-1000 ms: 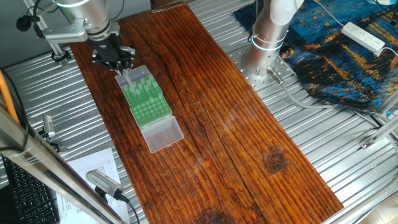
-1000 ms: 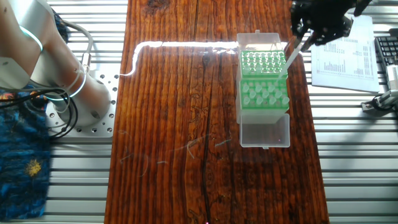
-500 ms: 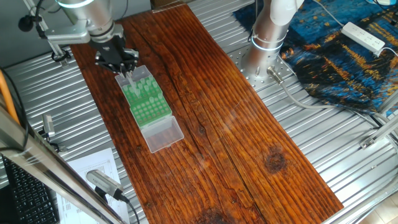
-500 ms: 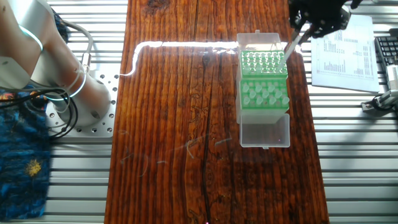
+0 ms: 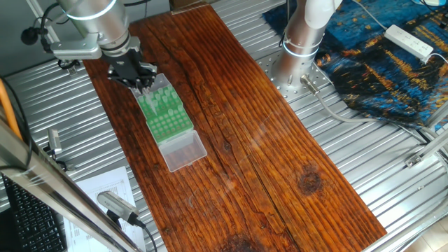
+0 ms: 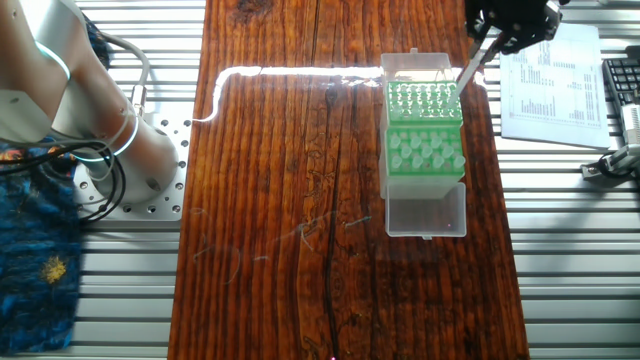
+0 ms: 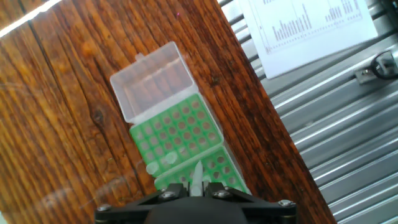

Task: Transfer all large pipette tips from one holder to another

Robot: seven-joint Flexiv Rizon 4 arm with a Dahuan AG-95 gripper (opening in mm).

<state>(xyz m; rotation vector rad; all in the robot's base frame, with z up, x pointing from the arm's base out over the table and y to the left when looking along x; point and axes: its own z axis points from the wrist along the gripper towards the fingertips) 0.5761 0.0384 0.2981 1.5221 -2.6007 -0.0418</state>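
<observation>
One pipette tip [image 5: 142, 87] hung pinched in the gripper [image 5: 135, 77] above the green rack [image 5: 166, 113] on the wooden surface [image 5: 238, 126]. Opposite, it slanted over the rack's corner. Through the hand camera, it pointed at the rack's holes.

Large pipette tips: translucent, whitish, conical.
One tip [image 7: 196, 177] points down over green rack [image 7: 180, 140]; others [image 6: 428, 150] stand upright in holes.

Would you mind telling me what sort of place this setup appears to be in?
Probably a robotics lab bench: a green pipette-tip rack on a wooden board, a metal table, and printed charts. The claw holds a tip.
</observation>
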